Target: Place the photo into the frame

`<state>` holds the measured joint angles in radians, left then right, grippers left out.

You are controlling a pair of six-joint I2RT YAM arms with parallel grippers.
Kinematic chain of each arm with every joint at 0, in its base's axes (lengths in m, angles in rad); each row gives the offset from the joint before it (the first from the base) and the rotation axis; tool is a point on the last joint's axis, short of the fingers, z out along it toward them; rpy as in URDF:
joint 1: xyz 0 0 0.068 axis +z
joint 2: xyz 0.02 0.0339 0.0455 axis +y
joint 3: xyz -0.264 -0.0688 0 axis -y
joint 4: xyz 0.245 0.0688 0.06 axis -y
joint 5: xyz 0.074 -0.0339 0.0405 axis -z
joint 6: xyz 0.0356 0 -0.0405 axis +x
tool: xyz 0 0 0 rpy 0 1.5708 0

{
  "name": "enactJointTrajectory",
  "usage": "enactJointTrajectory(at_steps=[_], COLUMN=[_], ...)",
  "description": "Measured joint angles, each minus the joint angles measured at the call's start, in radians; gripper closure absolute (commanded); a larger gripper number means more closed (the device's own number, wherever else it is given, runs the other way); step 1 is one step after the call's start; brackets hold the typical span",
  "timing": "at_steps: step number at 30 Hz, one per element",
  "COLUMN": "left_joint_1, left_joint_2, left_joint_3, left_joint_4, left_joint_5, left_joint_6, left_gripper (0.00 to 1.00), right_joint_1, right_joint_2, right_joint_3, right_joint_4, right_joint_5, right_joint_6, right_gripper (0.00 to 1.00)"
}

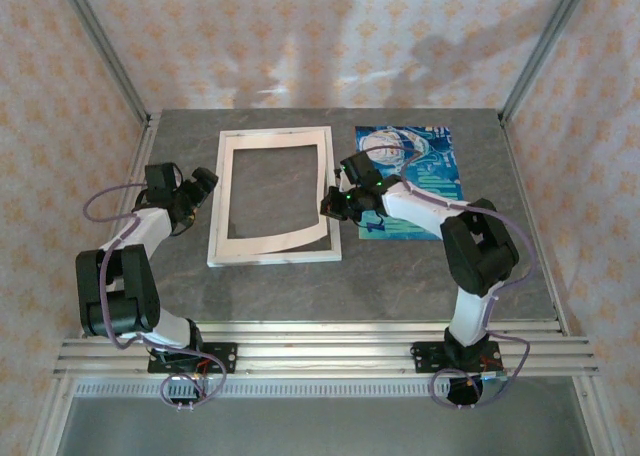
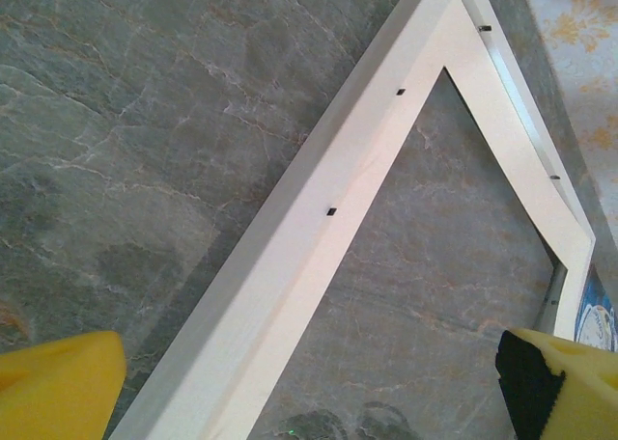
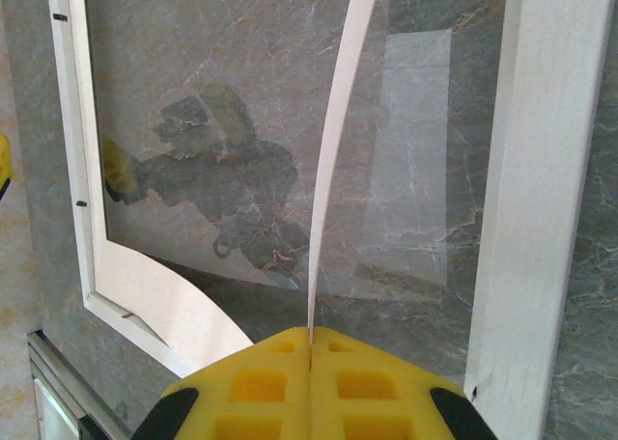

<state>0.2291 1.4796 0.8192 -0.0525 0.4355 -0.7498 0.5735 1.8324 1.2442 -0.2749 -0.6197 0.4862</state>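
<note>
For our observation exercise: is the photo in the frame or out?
Out. The photo lies on the table right of the frame, whose opening shows the table.

You have a left arm (image 1: 118, 286) and a right arm (image 1: 478, 251), each made of black joint blocks and white tubes, on black base plates (image 1: 195, 358) bolted to the silver rail (image 1: 320, 346). A thin purple cable (image 1: 100, 201) loops beside each arm above the rail. Tiny green lights (image 1: 380, 185) glow on the right arm. Your jaws carry yellow pads (image 3: 280, 382), square-pocketed on the right.

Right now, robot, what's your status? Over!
Left gripper open beside frame. Right gripper shut on cream mat, edge raised. Photo on table, outside frame. Mat in the way.
</note>
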Motion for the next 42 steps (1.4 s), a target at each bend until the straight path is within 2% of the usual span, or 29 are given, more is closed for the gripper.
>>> enactJointTrajectory(at_steps=[11, 16, 19, 24, 27, 34, 42], left_joint_1=[0.000, 0.000, 0.000, 0.000, 0.000, -0.010, -0.097], left_joint_2=[0.000, 0.000, 0.000, 0.000, 0.000, 0.000, 0.000], left_joint_3=[-0.011, -0.013, -0.021, -0.024, -0.024, -0.024, 0.006], left_joint_4=[0.016, 0.021, 0.023, 0.024, 0.024, 0.021, -0.034], left_joint_5=[0.005, 0.014, 0.019, 0.025, 0.025, 0.024, -0.010], left_joint_6=[-0.009, -0.010, -0.010, -0.010, -0.010, -0.005, 0.050], left_gripper=[0.00, 0.00, 0.00, 0.00, 0.00, 0.00, 0.00], right_joint_1=[0.040, 0.051, 0.052, 0.052, 0.052, 0.052, 0.032], right_joint_2=[0.003, 0.003, 0.003, 0.003, 0.003, 0.002, -0.003], right_joint_3=[-0.039, -0.042, -0.032, 0.000, 0.009, 0.060, 0.065], right_joint_4=[0.064, 0.061, 0.027, -0.016, -0.037, -0.130, -0.189], right_joint_5=[0.058, 0.085, 0.108, 0.140, 0.157, 0.232, 0.270], right_joint_6=[0.140, 0.150, 0.132, 0.105, 0.086, 0.042, 0.016], right_gripper=[0.97, 0.93, 0.81, 0.51, 0.40, 0.36, 0.30])
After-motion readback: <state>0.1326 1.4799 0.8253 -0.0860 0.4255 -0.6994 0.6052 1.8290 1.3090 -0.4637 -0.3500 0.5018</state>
